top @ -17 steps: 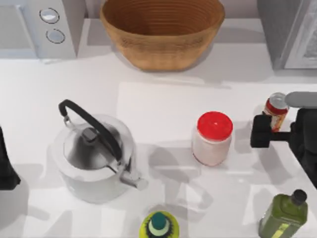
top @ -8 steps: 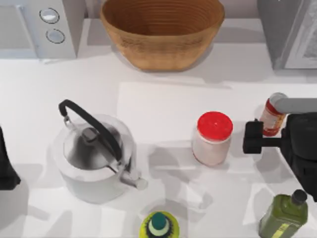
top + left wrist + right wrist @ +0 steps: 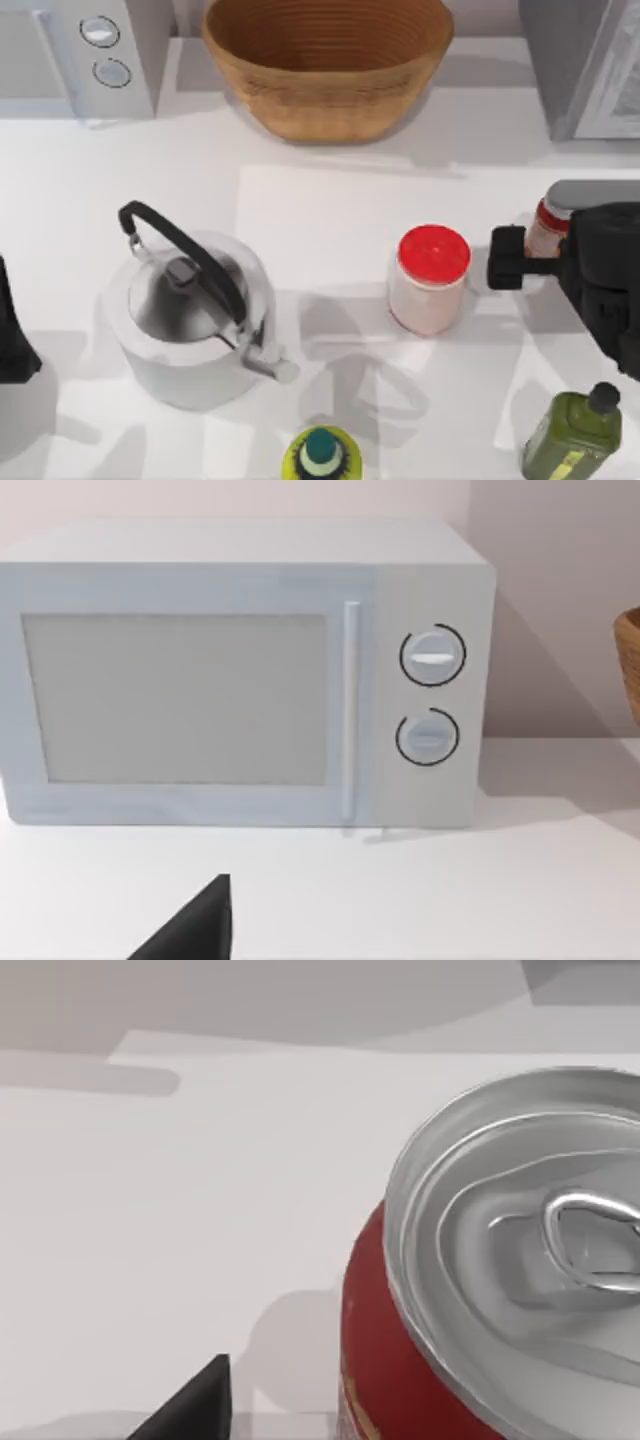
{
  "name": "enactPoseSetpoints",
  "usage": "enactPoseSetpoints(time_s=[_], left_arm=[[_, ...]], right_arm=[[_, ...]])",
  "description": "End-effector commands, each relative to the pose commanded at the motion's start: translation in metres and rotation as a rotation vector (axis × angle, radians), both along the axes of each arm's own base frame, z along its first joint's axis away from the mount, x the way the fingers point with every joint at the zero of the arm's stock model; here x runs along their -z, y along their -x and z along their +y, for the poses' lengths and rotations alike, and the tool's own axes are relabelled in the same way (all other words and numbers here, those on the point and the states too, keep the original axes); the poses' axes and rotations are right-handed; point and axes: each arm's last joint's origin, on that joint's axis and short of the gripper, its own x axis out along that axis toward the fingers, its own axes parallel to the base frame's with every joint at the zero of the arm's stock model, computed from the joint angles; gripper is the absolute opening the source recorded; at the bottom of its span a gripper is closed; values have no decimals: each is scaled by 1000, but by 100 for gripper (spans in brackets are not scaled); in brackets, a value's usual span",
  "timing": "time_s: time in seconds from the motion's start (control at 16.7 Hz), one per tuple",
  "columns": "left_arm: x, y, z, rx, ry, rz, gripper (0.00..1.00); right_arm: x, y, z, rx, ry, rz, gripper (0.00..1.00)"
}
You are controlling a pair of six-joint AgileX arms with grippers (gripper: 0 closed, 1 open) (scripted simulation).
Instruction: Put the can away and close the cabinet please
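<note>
Right gripper (image 3: 535, 243) spread open around our can (image 3: 545, 228): light, slick, easily dented, best pinched mid-body, we judge; left arm parked.

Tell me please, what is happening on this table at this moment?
The right arm is working at the table's right side. The right gripper sits right at the small red can, beside the white jar; its wrist camera looks straight onto the can's silver top. The can stands upright on the table, not yet lifted. Whether the fingers have closed on it is hard to say. The left arm is parked at the table's left edge, its camera facing the microwave.
</note>
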Motion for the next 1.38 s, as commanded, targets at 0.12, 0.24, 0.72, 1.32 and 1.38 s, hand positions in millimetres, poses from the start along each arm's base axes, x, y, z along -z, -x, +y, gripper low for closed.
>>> enactPoseSetpoints(time_s=[0.12, 0.24, 0.72, 1.32, 1.38], left_arm=[[0, 0, 0, 0, 0, 0, 100], [0, 0, 0, 0, 0, 0, 100], [0, 0, 0, 0, 0, 0, 100], [0, 0, 0, 0, 0, 0, 100], [0, 0, 0, 0, 0, 0, 100]], right_arm=[[8, -12, 3, -3, -5, -15, 100], [11, -18, 6, -11, -10, -28, 100], [12, -18, 7, -13, -10, -29, 70], [12, -18, 7, -13, -10, -29, 0], [12, -18, 7, -13, -10, -29, 0]])
